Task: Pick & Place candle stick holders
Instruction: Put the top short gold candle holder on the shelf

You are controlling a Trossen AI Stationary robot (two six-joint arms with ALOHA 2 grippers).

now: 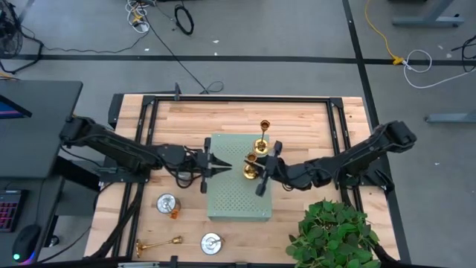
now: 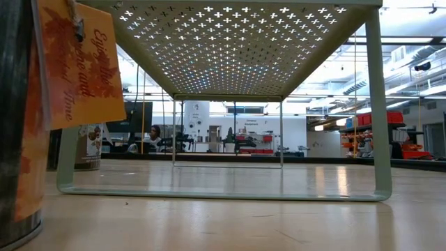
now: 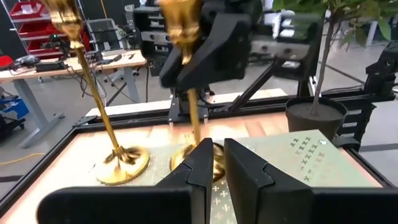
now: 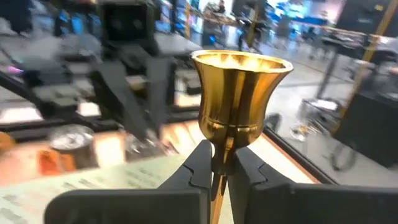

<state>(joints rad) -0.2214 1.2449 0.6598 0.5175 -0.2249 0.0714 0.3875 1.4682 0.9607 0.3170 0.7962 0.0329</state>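
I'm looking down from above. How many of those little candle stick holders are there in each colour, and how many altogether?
gold candle stick holders: 3 (two upright on the green board, one lying on the table)
silver candle stick holders: 0
Total: 3 in view

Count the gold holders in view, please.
3: rear holder stands on the board; second holder, beside it, in the right gripper; third holder lies on the table.
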